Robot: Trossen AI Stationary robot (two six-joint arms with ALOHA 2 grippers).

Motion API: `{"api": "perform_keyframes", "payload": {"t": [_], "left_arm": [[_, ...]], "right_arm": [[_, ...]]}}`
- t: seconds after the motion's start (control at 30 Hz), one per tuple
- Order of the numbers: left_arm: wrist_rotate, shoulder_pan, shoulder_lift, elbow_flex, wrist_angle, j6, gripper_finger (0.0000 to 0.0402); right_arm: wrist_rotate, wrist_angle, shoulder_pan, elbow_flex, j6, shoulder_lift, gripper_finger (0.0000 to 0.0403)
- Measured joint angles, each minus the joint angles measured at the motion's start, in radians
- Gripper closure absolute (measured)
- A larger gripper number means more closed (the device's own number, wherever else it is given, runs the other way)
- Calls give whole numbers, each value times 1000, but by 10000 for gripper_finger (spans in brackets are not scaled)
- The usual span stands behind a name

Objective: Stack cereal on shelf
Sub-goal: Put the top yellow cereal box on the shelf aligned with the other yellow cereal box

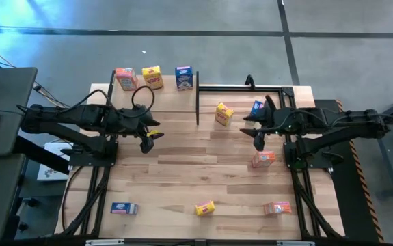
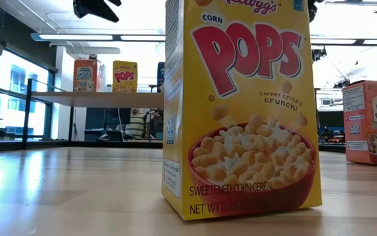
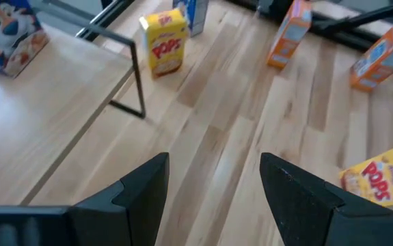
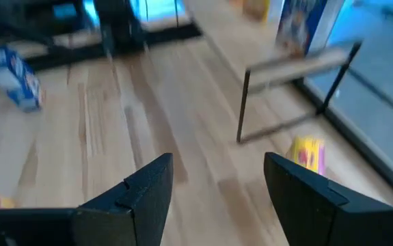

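With three boxes already up on the shelf (image 1: 175, 101) and both grippers empty, fingers apart, I'd send the right gripper (image 1: 258, 140) down squarely over the yellow box (image 1: 264, 159) just beside it, off the shelf's near right corner.

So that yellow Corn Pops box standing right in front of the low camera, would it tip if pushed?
Probably: the yellow Corn Pops box stands tall on a narrow base. It looks like light, stiff cardboard, so a push high up likely topples it.

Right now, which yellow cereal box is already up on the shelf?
The yellow box standing between the orange-red box and the blue box on the shelf; the other two yellow boxes sit on the tabletop.
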Motion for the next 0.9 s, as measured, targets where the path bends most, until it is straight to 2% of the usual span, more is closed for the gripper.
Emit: {"api": "perform_keyframes", "payload": {"t": [0.27, 0.63, 0.9], "left_arm": [[0, -5, 0, 0, 18, 1, 181], [0, -5, 0, 0, 18, 1, 181], [0, -4, 0, 0, 18, 0, 181]], "right_arm": [[18, 173, -97, 27, -145, 0, 180], [21, 198, -266, 84, -334, 0, 180], [-50, 183, -418, 131, -371, 53, 180]]}}
